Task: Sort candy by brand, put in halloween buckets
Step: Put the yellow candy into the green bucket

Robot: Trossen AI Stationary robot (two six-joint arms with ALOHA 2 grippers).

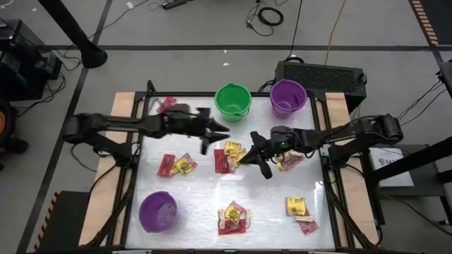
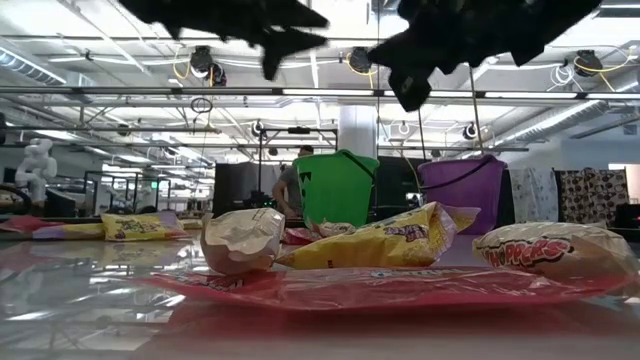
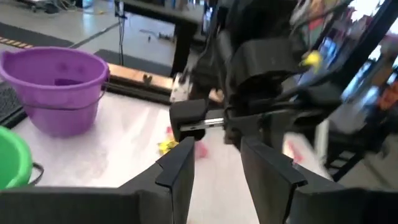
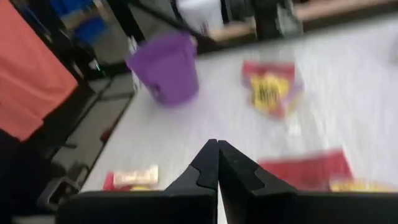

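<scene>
My left gripper (image 1: pixel 214 137) (image 3: pixel 217 168) hangs open above the table's middle, near the green bucket (image 1: pixel 233 101). My right gripper (image 1: pixel 247 156) (image 4: pixel 217 163) is shut with nothing between its fingers, raised over the red and yellow packets (image 1: pixel 229 156) at the centre. In the low view both grippers (image 2: pixel 285 45) (image 2: pixel 410 88) sit high above the candy. One purple bucket (image 1: pixel 287 97) stands at the far edge and another purple bucket (image 1: pixel 157 212) at the near left. Candy lies flat on the table in several small piles (image 1: pixel 176 164) (image 1: pixel 233 217) (image 1: pixel 298 210) (image 1: pixel 289 161).
A red packet (image 1: pixel 166 106) lies at the far left corner. A large black box sits beyond the table's far right edge. Bare table surface (image 1: pixel 198 194) lies between the piles. In the room behind the table a person (image 2: pixel 290 190) stands behind the green bucket (image 2: pixel 335 188).
</scene>
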